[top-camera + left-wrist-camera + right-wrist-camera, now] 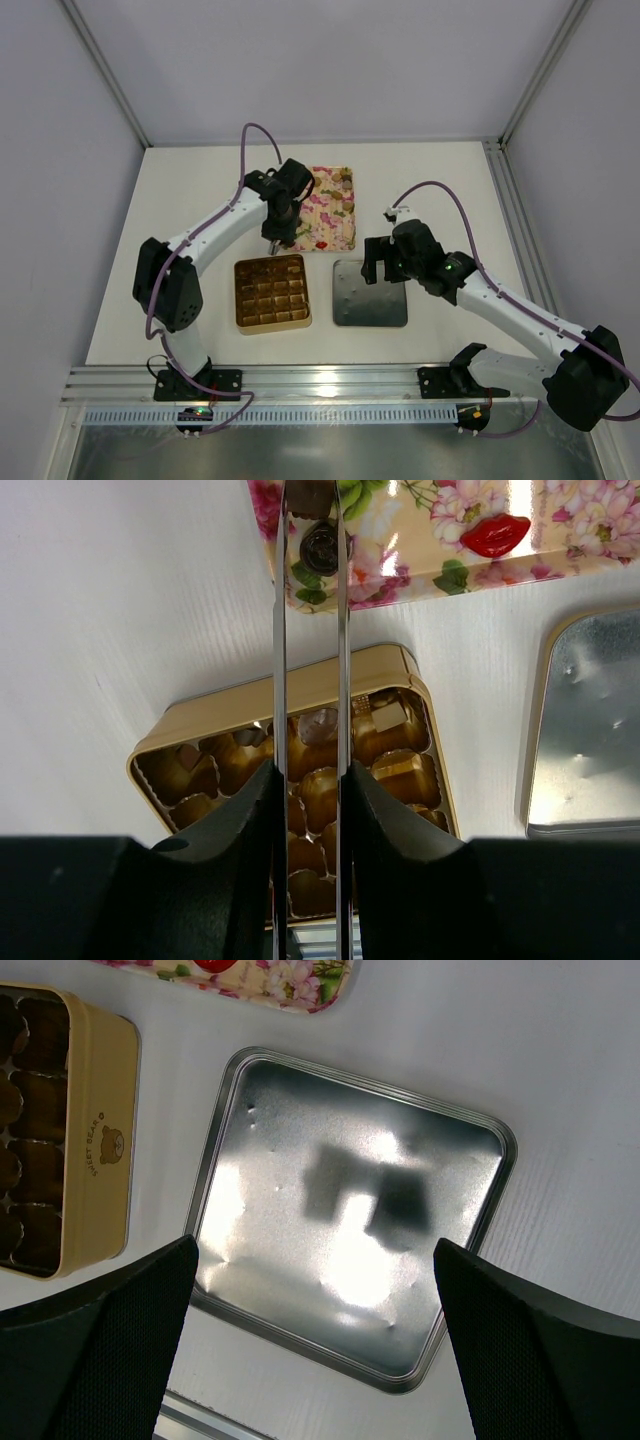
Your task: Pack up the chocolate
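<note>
Left gripper [312,500], fingers narrow, brackets one chocolate piece [311,494] at the floral tray's [338,195] near-left corner, grip unconfirmed; a few more sit in the gold box [225,710] near the table's [190,200] near edge. Right gripper [383,266] hangs wide above the lid [370,298]. Light and easily marred, the piece wants gentle pressure on opposite sides.
</note>
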Controlling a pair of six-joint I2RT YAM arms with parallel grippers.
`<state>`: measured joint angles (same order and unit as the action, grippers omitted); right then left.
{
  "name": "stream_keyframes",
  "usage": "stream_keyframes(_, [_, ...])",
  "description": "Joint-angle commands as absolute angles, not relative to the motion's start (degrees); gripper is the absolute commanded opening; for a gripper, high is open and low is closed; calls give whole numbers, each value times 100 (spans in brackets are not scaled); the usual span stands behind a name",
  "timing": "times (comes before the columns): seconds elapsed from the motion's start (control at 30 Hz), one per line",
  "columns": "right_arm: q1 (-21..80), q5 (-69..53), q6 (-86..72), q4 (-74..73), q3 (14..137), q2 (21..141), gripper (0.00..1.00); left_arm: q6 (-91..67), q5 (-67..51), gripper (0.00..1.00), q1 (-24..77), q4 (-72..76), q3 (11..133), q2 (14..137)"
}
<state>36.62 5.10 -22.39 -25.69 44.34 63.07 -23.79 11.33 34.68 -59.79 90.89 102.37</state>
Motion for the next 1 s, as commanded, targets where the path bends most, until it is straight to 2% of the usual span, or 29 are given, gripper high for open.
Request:
stream_keyframes(0.0, [3639,492,-2197,-2417,4465,6284,100,-2320,1134,27,3428,-5889,9255,10248])
stream_keyframes(0.67, [3639,527,-2197,-2417,4500,6293,100,-2294,1195,25,3419,-6178,9703,10055])
stream_keyframes(0.97, [3630,571,-2197,-2347,4623,6416,100,-2338,1169,25,3419,-6389,9589,9528])
